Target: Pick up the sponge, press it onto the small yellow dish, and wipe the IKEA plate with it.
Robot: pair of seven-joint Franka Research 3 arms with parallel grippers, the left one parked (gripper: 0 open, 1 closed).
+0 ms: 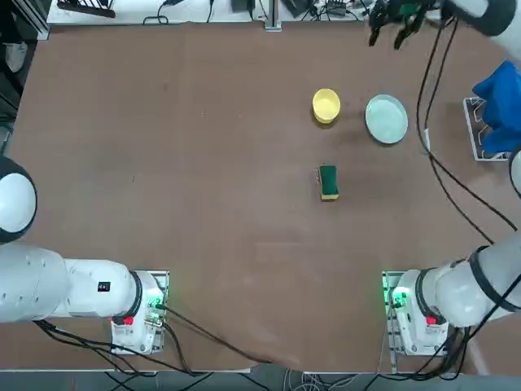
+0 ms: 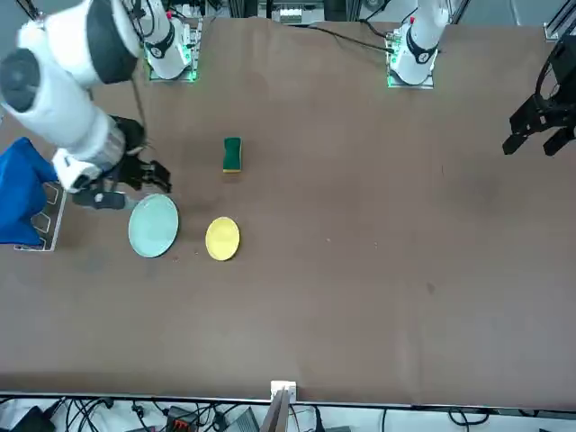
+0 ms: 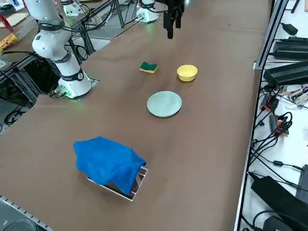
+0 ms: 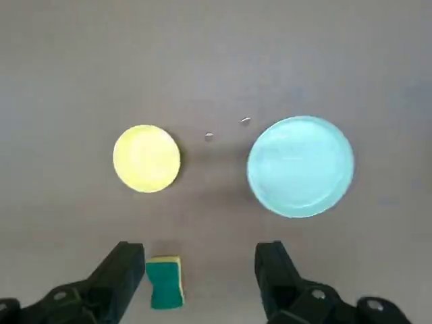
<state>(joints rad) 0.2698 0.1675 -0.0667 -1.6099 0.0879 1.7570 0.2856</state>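
The sponge (image 1: 328,182) (image 2: 232,154) (image 3: 148,67) (image 4: 166,281), dark green over yellow, lies alone on the brown table. Beyond it sit the small yellow dish (image 1: 326,105) (image 2: 222,238) (image 3: 187,72) (image 4: 146,158) and, to its right, the mint IKEA plate (image 1: 386,119) (image 2: 153,225) (image 3: 164,103) (image 4: 300,166). My right gripper (image 1: 388,32) (image 2: 148,176) (image 3: 172,28) (image 4: 201,256) hangs high above this group, open and holding nothing. In the right wrist view the sponge shows just inside one fingertip, with dish and plate further out.
A blue cloth (image 1: 498,102) (image 2: 22,189) (image 3: 108,161) drapes over a small rack at the table's right edge. The arm's black cable (image 1: 440,155) loops above the table right of the plate. Two tiny specks (image 4: 226,129) lie between dish and plate.
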